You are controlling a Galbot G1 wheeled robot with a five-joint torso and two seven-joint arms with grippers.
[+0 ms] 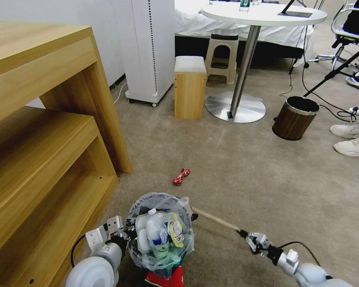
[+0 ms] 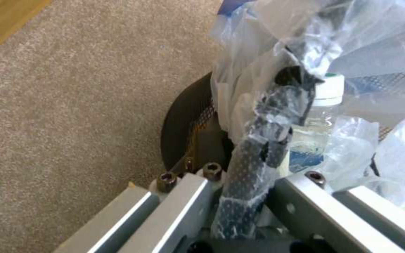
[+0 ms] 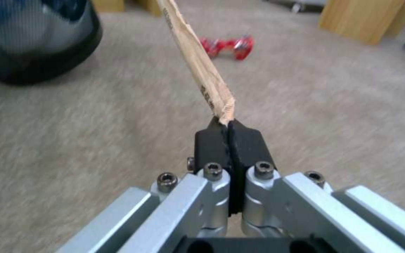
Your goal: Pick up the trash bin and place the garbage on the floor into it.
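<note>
The trash bin (image 1: 160, 235), a dark wire bin with a crinkly clear liner, hangs just in front of me, packed with plastic bottles and wrappers. My left gripper (image 1: 125, 233) is shut on its rim and liner (image 2: 254, 154), and a white-capped bottle (image 2: 327, 92) sits right behind the wire wall (image 2: 188, 126). My right gripper (image 1: 243, 234) (image 3: 228, 123) is shut on one end of a brown paper strip. The strip's far end points at the bin's rim (image 3: 33, 42). A red wrapper (image 1: 182, 176) (image 3: 226, 45) lies on the beige carpet floor (image 1: 247, 167) beyond the bin.
A wooden shelf unit (image 1: 48, 139) stands close on my left. Farther off are a brown wood-grain bin (image 1: 295, 117), a round table's chrome base (image 1: 235, 107), a wooden stool (image 1: 190, 85) and a white cabinet (image 1: 147, 48). Shoes (image 1: 353, 137) and stand legs are at the right edge.
</note>
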